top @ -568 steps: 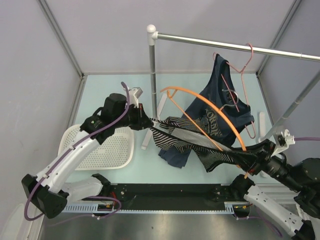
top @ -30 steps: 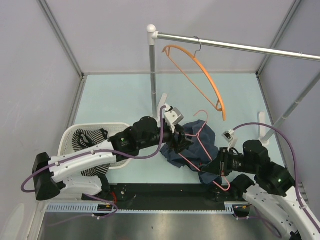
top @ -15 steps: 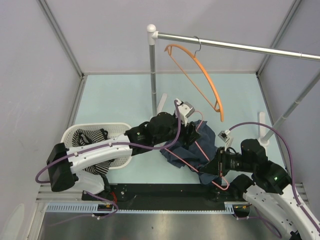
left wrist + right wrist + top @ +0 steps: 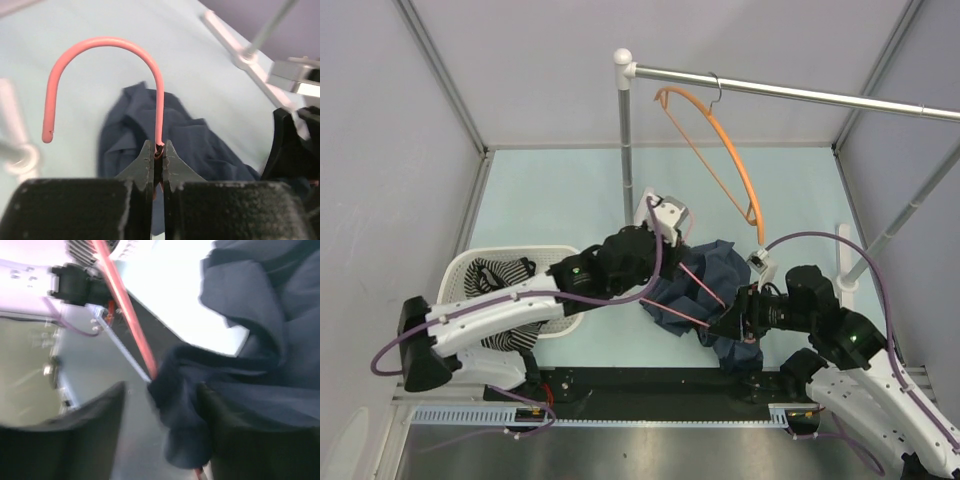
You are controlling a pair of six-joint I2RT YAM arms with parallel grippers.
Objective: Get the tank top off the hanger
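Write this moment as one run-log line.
striped tank top: in white basket | orange plastic hanger: bare, on metal rail | left claw: shut on pink wire hanger

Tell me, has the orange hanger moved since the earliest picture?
Yes. The orange hanger has gone up and rearward: it now hangs bare by its hook on the silver rail, near the white-capped post.

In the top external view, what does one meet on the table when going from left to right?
tank top → upright pole → navy T-shirt → white rack foot
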